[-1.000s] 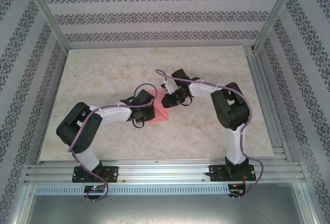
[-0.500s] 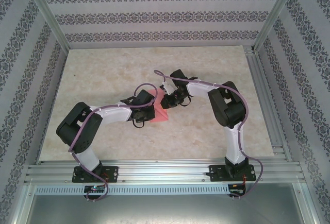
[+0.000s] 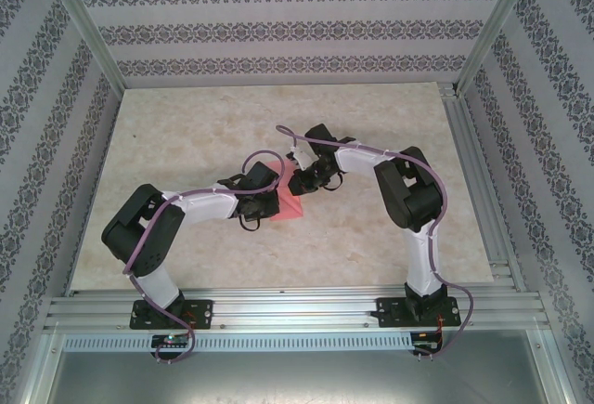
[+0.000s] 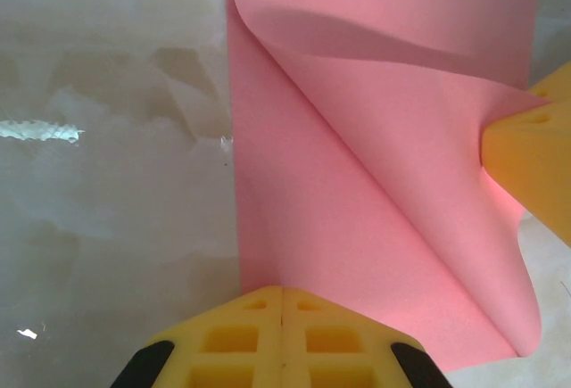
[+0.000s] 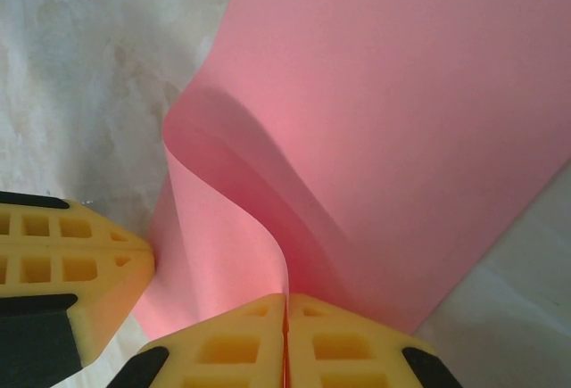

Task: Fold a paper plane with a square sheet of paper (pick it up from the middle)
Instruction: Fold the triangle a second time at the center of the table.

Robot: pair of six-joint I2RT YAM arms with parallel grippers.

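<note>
**Paper-plane fold: early stage, first flap raised, no crease set**

Item: square sheet of paper [image 3: 290,202], pink-red and unmarked, near the middle of the surface [image 3: 186,135], between the two arms.

Condition: mostly flat. One part is lifted and curled over the rest in a soft roll, with a diagonal line running across the sheet in the left wrist view. The bend is rounded and not pressed.

Left gripper [image 4: 282,303]: jaws closed together, tips at the sheet's near edge. Whether it pinches or merely pins the sheet cannot be told.

Right gripper [image 5: 285,312]: jaws closed on the edge of the raised flap, holding it above the sheet.

Done, by judgement: sheet taken up and the first fold begun.

Outstanding: flattening this fold, all later lengthwise creases, and the pointed nose. No paper plane shape exists yet.
</note>
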